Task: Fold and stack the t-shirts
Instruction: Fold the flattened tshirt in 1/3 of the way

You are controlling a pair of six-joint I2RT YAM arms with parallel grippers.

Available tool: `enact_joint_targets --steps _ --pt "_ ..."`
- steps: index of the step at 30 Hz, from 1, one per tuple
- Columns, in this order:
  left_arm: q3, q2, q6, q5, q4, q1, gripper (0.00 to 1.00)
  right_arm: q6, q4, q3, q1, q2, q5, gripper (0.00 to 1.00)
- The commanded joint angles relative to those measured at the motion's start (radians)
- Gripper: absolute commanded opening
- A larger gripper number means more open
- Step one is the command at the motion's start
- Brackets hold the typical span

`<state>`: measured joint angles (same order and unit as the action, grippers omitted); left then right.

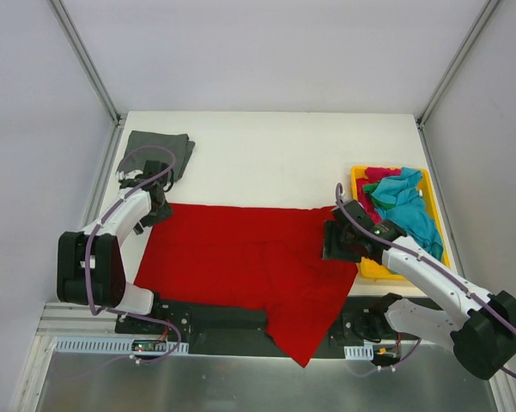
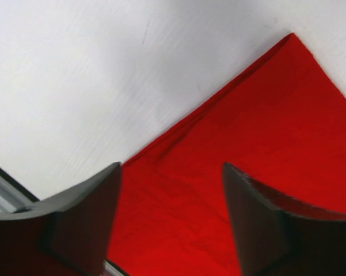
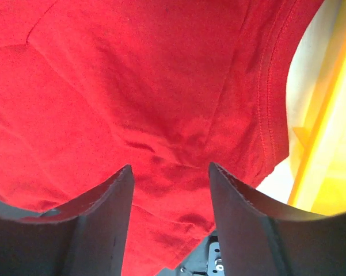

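Observation:
A bright red t-shirt (image 1: pixel 249 262) lies spread on the white table, its lower part hanging over the near edge. My left gripper (image 1: pixel 157 209) is open over its far left corner; the left wrist view shows red cloth (image 2: pixel 230 172) between the fingers. My right gripper (image 1: pixel 336 240) is open over the shirt's right side, with the red cloth (image 3: pixel 161 103) and its hem below the fingers. A folded dark grey t-shirt (image 1: pixel 159 153) lies at the far left. Turquoise (image 1: pixel 405 206), pinkish-red (image 1: pixel 377 175) and green shirts sit in the yellow tray (image 1: pixel 361 180).
The yellow tray stands at the table's right edge, close to my right arm; its rim shows in the right wrist view (image 3: pixel 322 126). Metal frame posts stand at the table's far corners. The arm bases sit at the near edge.

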<state>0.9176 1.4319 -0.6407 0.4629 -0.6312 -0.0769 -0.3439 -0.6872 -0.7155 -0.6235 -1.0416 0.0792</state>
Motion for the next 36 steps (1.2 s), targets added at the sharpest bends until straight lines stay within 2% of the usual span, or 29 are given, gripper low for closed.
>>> enact_joint_targets --steps 1,3,4,7,11,15,22,25,36 --pt "0.027 -0.056 -0.048 0.066 -0.074 0.008 0.81 -0.02 -0.018 -0.031 -0.01 0.028 0.004 0.62" --pt "0.03 -0.085 -0.054 0.062 -0.082 0.008 0.96 -0.003 -0.032 -0.064 -0.01 0.032 0.039 0.68" --pt "0.03 -0.102 -0.056 0.053 -0.084 0.008 0.99 0.0 -0.029 -0.079 -0.008 0.037 0.062 0.71" --pt "0.032 -0.134 -0.073 -0.028 -0.078 0.008 0.99 0.034 0.018 -0.107 -0.008 0.026 0.077 0.97" --pt "0.049 -0.114 -0.033 -0.185 -0.024 0.0 0.99 0.083 0.13 -0.134 -0.007 -0.067 -0.03 0.96" --pt "0.038 -0.051 0.007 -0.294 0.063 0.0 0.99 0.108 0.184 -0.208 -0.007 -0.271 -0.133 0.96" --pt "0.026 0.102 -0.008 -0.225 0.1 0.003 0.99 0.103 0.184 -0.294 0.047 -0.535 -0.085 0.98" --pt "0.035 0.166 -0.016 -0.234 0.114 0.012 0.99 0.109 0.192 -0.295 0.073 -0.59 -0.033 0.98" --pt "0.211 0.386 -0.027 -0.222 0.11 0.035 0.99 0.167 0.206 -0.42 0.166 -0.751 -0.065 0.98"
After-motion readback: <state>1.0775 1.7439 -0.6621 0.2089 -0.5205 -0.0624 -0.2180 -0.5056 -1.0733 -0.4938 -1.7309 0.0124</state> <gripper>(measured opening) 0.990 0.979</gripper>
